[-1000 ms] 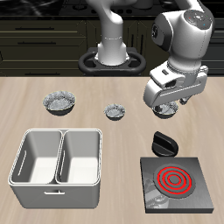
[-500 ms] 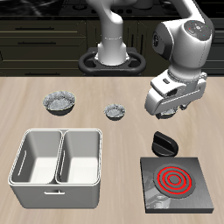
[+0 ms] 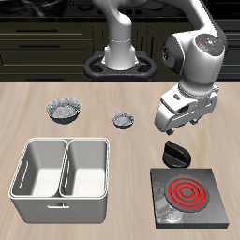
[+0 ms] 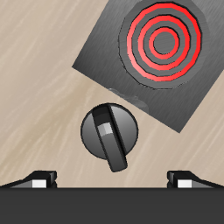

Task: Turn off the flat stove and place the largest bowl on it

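The flat stove [image 3: 187,194] lies near the table's front edge, and its coil rings glow red. Its black round knob [image 3: 175,153] stands just behind the plate. The stove [image 4: 154,54] and the knob [image 4: 109,136] also show in the wrist view. My gripper [image 3: 172,129] hangs open and empty a little above and behind the knob; its fingertips [image 4: 40,178] stand wide apart on either side of it, not touching. The largest bowl [image 3: 64,110], grey-white speckled, sits far across the table, behind the white bin.
A white two-compartment bin [image 3: 60,169] stands at the front, beside the stove. A tiny bowl [image 3: 124,119] sits mid-table. No third bowl shows in these views. The robot's base [image 3: 120,58] stands at the back.
My gripper has moved down and toward the table's front edge, coming nearer the knob. The bowls, the bin and the stove have not moved, and the coils stay red.
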Available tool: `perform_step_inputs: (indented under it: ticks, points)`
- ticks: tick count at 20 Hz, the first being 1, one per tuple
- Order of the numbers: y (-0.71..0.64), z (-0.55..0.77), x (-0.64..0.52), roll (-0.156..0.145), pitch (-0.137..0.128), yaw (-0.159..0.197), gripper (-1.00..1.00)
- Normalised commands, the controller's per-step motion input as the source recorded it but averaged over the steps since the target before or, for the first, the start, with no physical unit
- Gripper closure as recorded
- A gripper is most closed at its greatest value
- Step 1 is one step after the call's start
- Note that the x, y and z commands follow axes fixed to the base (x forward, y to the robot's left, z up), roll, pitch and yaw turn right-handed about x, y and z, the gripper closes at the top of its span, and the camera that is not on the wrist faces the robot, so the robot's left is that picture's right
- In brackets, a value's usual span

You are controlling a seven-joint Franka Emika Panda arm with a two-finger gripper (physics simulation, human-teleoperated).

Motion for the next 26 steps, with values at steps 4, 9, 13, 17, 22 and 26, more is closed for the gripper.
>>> perform_step_inputs:
  ticks: [4,9,13,17,22,26]
  points:
    - [0.01,-0.09,0.01,0.003,0.004,0.015,-1.00]
    - [0.04,-0.13,-0.05,0.014,0.007,0.014,-1.00]
    - [0.03,-0.16,-0.04,0.016,0.010,0.025,-1.00]
    - [-0.03,-0.12,-0.03,0.004,0.017,0.005,-1.00]
    - [-0.09,-0.17,-0.01,-0.007,0.017,0.013,-1.00]
    - [-0.07,-0.28,-0.08,0.001,0.036,0.019,-1.00]
